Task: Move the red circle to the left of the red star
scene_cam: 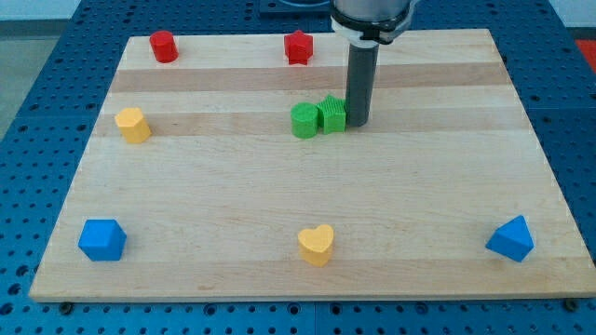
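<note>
Blocks left to right on our wooden board (279, 195): blue plastic cube-like block (101, 240) near the view's bottom left, yellow plastic block of unclear shape (133, 125) on the left edge, red plastic circle (164, 46) at the top left, red plastic star (298, 47) top centre and well apart from the circle, yellow plastic heart (316, 245) bottom centre, green plastic round block (304, 121) touching a green plastic star-like block (332, 113), then our tip (357, 124) just right of that green pair, apparently touching it, and a blue plastic triangular block (511, 239) at the bottom right. No gripper on this rig, just a rod, so nothing to open or close. Circle already lies left of the star but far off. Risk, as we judge it: tip is parked by the greens, so a straight run left would shove them; pushing the circle off-centre near the top edge could send it off the board.
</note>
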